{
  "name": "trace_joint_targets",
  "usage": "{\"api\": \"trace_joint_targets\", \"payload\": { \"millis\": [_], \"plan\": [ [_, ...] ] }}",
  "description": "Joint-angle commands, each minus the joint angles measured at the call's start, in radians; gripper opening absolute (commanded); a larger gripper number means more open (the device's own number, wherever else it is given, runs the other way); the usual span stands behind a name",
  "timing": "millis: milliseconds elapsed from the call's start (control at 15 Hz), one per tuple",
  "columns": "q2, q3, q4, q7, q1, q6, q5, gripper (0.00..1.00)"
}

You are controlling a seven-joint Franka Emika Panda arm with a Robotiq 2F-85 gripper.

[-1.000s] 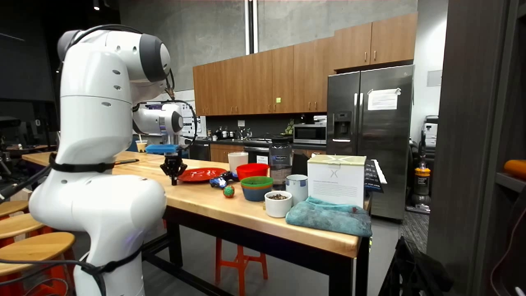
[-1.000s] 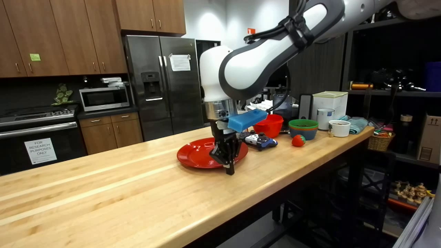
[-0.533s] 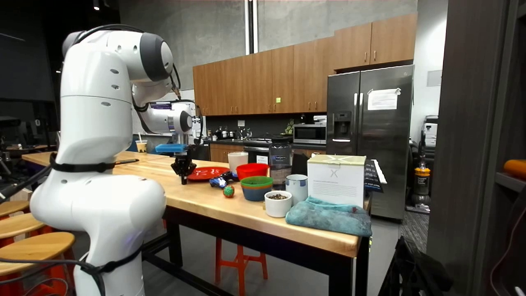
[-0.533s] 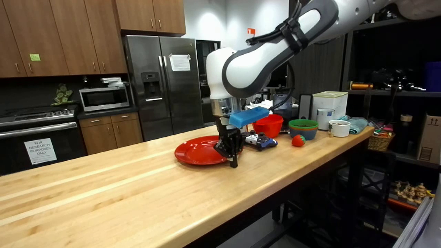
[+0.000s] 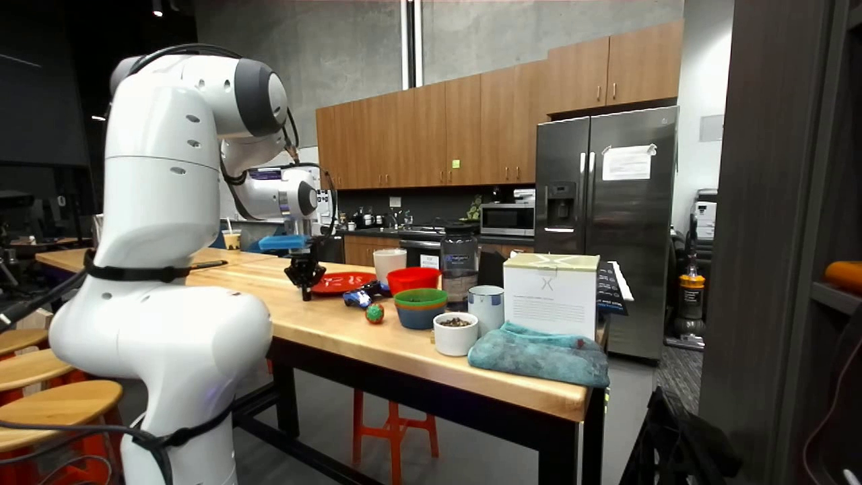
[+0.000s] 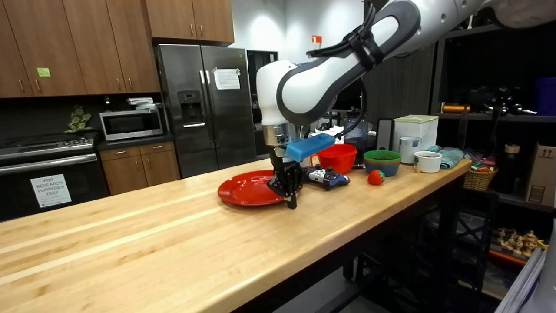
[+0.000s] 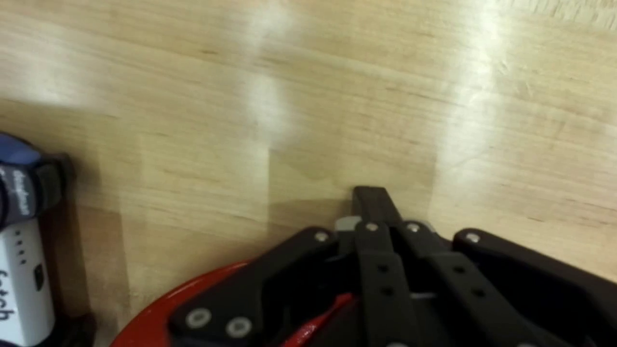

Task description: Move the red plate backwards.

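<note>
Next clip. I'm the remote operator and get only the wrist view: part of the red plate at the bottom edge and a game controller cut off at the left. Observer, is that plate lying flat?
Observer: It looks so: in an exterior view the red plate lies level on the table.
Operator: What stands near the game controller, outside my frame?
Observer: A red bowl, just beyond it in an exterior view.
Operator: The gripper looks shut from here. Is anything above it that I can't see?
Observer: Yes, a blue block shows above it in both exterior views.
</note>
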Motion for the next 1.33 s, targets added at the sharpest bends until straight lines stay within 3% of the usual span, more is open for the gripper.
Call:
{"api": "trace_joint_targets", "payload": {
  "millis": [0,533,667,1267],
  "plan": [
    [0.064,-0.012,0.077,0.016,0.008,-0.009,-0.048,0.0],
    [0.075,-0.018,0.101,0.004,0.009,-0.014,-0.042,0.0],
    [0.047,-0.004,0.083,-0.072,0.0,-0.045,-0.002,0.0],
    [-0.238,0.001,-0.059,-0.136,-0.022,-0.219,0.016,0.0]
  ]
}}
